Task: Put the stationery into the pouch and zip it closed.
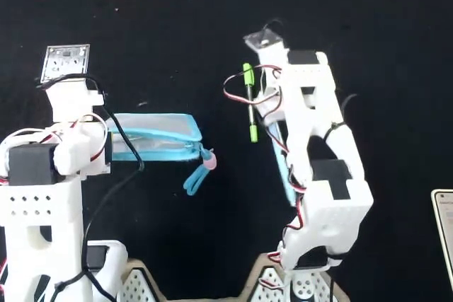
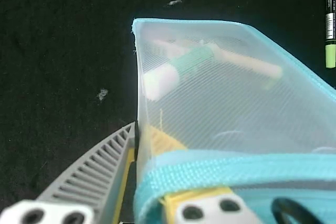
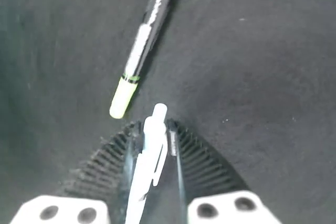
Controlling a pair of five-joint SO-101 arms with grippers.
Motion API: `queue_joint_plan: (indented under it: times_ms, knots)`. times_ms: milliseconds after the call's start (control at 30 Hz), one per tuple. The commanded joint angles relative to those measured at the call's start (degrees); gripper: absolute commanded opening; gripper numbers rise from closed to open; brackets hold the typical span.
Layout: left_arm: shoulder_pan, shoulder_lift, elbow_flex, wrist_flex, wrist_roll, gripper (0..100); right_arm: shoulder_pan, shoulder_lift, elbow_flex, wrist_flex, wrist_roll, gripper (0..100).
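Note:
A light-blue mesh pouch (image 1: 152, 138) lies left of centre, its pink zip pull (image 1: 207, 162) and blue loop pointing toward the middle. My left gripper (image 1: 111, 148) is shut on the pouch's left end. In the left wrist view the grey finger (image 2: 97, 179) presses the pouch (image 2: 220, 108), and a white-and-green stick and a cream stick show through the mesh. My right gripper (image 1: 272, 119) is shut on a white pen (image 1: 287, 167), which pokes out past the fingertips (image 3: 153, 127). A black marker with green ends (image 1: 250, 102) lies on the cloth just beyond the pen tip (image 3: 137, 56).
Black cloth covers the table (image 1: 156, 47). A white flat object (image 1: 444, 228) sits at the right edge. Red and black cables hang around both arms. Open cloth lies between the pouch and the marker.

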Motion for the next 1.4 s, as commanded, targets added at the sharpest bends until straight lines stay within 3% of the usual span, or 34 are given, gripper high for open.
queue_joint_plan:
  times_ms: [0,200,367,900,1067,1133,1367]
  knots:
    - [-0.84,-0.70,-0.66,-0.53,0.00,3,0.35,-3.21,1.71,-2.73,3.08,1.5]
    - [-0.84,-0.70,-0.66,-0.53,0.00,3,0.18,-1.54,3.74,-2.73,-0.44,22.5]
    - [-0.84,-0.70,-0.66,-0.53,0.00,3,-0.26,0.04,4.35,-2.64,-0.79,17.6]
    - [-0.92,-0.70,-0.66,-0.53,0.00,3,1.58,4.97,4.44,-6.24,-3.08,16.8]
    - [-0.92,-0.70,-0.66,-0.53,0.00,3,3.87,4.97,4.62,-6.33,-1.93,2.5]
    - [-0.92,-0.70,-0.66,-0.53,0.00,3,4.13,4.70,5.58,-6.24,-1.05,1.6]
    - [-0.92,-0.70,-0.66,-0.53,0.00,3,3.34,-12.53,10.07,-2.02,-1.05,1.1]
